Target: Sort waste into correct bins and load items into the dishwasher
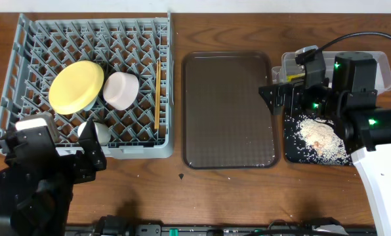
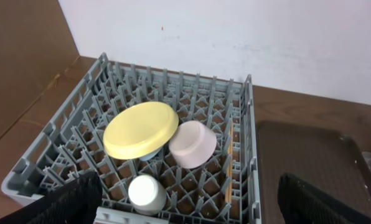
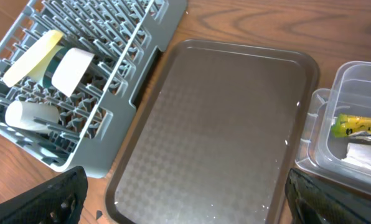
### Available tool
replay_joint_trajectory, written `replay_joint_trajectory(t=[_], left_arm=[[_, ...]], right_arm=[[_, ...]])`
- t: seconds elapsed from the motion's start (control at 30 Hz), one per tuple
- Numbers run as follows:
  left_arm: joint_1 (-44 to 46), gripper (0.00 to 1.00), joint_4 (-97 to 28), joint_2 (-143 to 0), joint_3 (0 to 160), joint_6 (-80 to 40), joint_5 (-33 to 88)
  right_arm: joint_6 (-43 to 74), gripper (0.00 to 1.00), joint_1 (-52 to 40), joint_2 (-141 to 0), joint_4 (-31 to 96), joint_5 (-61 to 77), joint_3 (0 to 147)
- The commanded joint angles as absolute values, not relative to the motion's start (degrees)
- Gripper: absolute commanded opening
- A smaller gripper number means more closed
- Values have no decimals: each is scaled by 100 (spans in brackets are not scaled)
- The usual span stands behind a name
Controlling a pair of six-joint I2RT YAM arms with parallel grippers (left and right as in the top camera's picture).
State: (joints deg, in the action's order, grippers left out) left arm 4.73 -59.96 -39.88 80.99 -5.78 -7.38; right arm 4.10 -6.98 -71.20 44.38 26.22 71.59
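So, both end effectors are spread wide with nothing in them. The left end effector point(image 2: 187, 186) hovers at the near edge of the dish rack point(image 1: 25, 46), which sits at the left of the table point(image 1: 235, 190). In the rack the yellow plate point(image 1: 76, 86) sits tilted, the light-blue bowl point(image 3: 51, 70) is tucked under it, the white bowl point(image 1: 121, 90) is tipped over right beside it, and the chopsticks point(image 1: 157, 95) lie along the right side. The right end effector point(image 3: 185, 177) hangs by the right edge of the brown tray point(image 1: 229, 108). The wrapper point(image 3: 358, 124) and tissue point(image 3: 366, 155) lie in the clear tub point(image 1: 379, 62), and the rice point(image 1: 317, 134) is piled on the black tray point(image 1: 292, 152).
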Motion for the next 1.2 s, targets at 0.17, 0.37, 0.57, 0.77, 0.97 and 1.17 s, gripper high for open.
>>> replay_joint_trajectory(t=[0.17, 0.37, 0.57, 0.77, 0.97, 1.17], left_arm=[[484, 90, -6042, -4040, 8086, -633, -644], [484, 91, -6042, -4040, 8086, -633, -644], [484, 91, -6042, -4040, 8086, -633, -644], [484, 92, -6042, -4040, 8086, -633, -644], [484, 99, -6042, -4040, 8086, -633, -644], [484, 99, -6042, -4040, 8086, -633, -644]], right_arm=[[427, 99, -720, -7153, 4740, 2641, 7179], [427, 99, -720, -7153, 4873, 2639, 7179], [421, 99, -716, -7150, 5299, 2655, 7179], [-228, 99, -773, -7087, 5347, 2746, 7177], [-1660, 99, -790, -6790, 5024, 2722, 7107], [-1785, 99, -781, -5599, 3684, 2102, 6010]])
